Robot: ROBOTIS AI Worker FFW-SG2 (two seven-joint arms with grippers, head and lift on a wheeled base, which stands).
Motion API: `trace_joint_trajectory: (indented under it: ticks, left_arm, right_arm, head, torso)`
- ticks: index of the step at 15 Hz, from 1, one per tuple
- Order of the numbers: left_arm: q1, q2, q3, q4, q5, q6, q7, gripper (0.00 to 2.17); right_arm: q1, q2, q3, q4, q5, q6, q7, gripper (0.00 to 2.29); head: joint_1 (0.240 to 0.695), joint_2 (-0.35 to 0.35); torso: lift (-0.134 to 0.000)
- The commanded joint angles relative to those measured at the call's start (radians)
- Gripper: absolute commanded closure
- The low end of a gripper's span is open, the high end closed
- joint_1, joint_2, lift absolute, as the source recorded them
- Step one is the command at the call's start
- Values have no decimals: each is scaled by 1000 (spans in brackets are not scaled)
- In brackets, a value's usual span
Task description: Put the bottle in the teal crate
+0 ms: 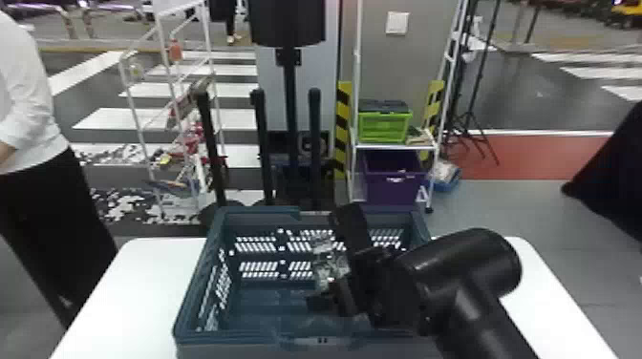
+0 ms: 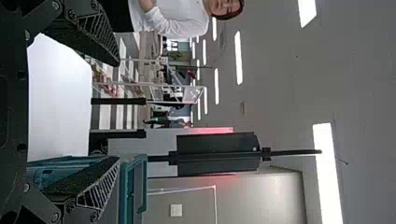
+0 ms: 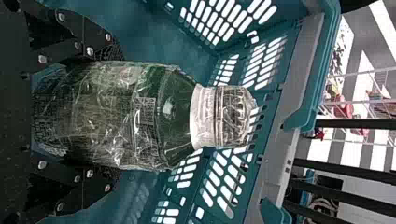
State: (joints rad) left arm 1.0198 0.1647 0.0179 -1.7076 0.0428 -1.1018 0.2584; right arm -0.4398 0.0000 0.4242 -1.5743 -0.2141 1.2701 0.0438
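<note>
the bottle (image 1: 328,271) is inside the teal crate's opening in the head view, toward the crate's right side, gripped between the fingers of the right gripper (image 1: 329,260). those fingers are closed against its two sides; whether its base touches the crate floor, i cannot tell. the right arm (image 1: 461,267) comes in from the bottom edge, bends at a rounded black joint above the table, and reaches leftward over the right side of the teal crate (image 1: 191,305).

the right wrist view gives the finer look: a dark green bottle in crinkled clear wrap, with a white neck (image 3: 201,116) and a wrapped cap (image 3: 233,116) pointing away from the palm, and slotted walls beyond it. the head view gives the arm's bend and the crate on the white table (image 1: 138,281), with a green crate (image 1: 384,126) on a rack behind and a purple bin (image 1: 394,181) below it.

in the left wrist view, the left gripper (image 2: 116,111) faces forward, its fingers spread wide with nothing between them. past them are ceiling lights (image 2: 238,58), and part of the teal crate appears near one finger.
</note>
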Motion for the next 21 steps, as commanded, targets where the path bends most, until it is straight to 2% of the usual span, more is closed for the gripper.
trace_joint_trajectory:
  ticks: [1, 8, 12, 13, 15, 16, 17, 21]
  left_arm:
    - [-3, 1, 0, 3, 6, 0, -5, 181]
    - [-9, 1, 2, 8, 14, 3, -7, 181]
    - [-10, 3, 2, 9, 15, 3, -8, 181]
    - [-10, 3, 2, 8, 17, 3, -8, 181]
    - [-12, 3, 4, 8, 17, 3, -8, 181]
    - [-10, 1, 4, 8, 17, 3, -8, 184]
    - [-10, 1, 4, 8, 17, 3, -8, 181]
    - [-10, 1, 2, 9, 17, 3, -8, 184]
  right_arm:
    - [-30, 1, 10, 93, -19, -62, 1, 2017]
    - [-99, 1, 18, 272, -33, -111, 2, 2013]
    - [-102, 1, 25, 290, -33, -129, 2, 1986]
    - [-102, 1, 25, 290, -34, -133, 2, 1919]
    - [-91, 1, 34, 281, -42, -179, -5, 1160]
    - [-88, 1, 34, 278, -42, -182, -13, 532]
    - [-88, 1, 38, 277, -40, -185, -18, 63]
    - [-71, 1, 34, 226, -39, -182, -35, 16]
  head:
    - [499, 0]
    - [499, 0]
    - [499, 0]
    - [499, 0]
    - [499, 0]
    - [499, 0]
    - [499, 0]
    - [499, 0]
  torso:
    - [0]
    - [0]
    - [0]
    - [0]
    - [0]
    - [0]
    - [0]
    - [0]
